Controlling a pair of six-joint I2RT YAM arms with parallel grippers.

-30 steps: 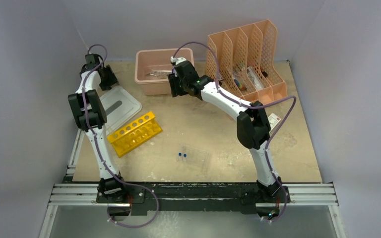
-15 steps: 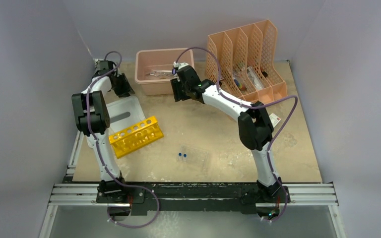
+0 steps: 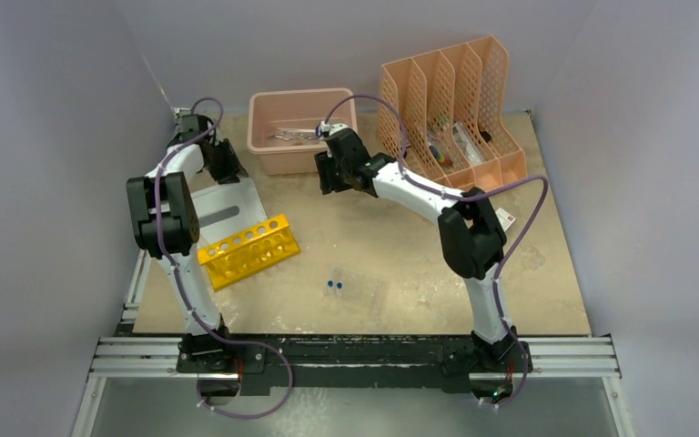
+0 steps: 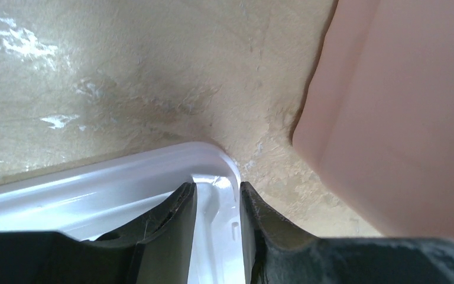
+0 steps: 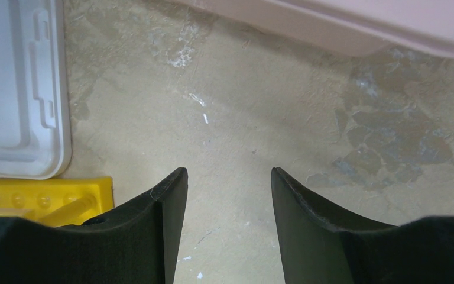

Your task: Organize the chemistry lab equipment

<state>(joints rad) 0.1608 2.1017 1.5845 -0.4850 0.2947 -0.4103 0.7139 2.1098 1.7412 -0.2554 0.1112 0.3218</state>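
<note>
The yellow test-tube rack [image 3: 248, 248] lies on the table at the left, its end also showing in the right wrist view [image 5: 41, 198]. Two blue-capped vials [image 3: 332, 286] rest beside a clear plastic tray [image 3: 362, 288] near the front centre. Metal tongs [image 3: 287, 136] lie inside the pink tub [image 3: 296, 127]. My left gripper [image 3: 226, 167] [image 4: 217, 186] is opening around the corner rim of the pale grey lid [image 3: 223, 205] [image 4: 94, 189], just left of the tub. In front of the tub, my right gripper [image 3: 328, 179] [image 5: 227, 171] hangs open over bare table.
The peach slotted file holder [image 3: 450, 109] stands at the back right with small items in it. The pink tub's wall [image 4: 402, 118] is close to the right of my left fingers. The lid's edge [image 5: 18, 89] lies left of my right gripper. A small card [image 3: 504, 218] lies by the right arm.
My left gripper moved right toward the tub and closed on the lid's corner, then began to open; the lid shifted with it. The right gripper drew back slightly from the tub.
</note>
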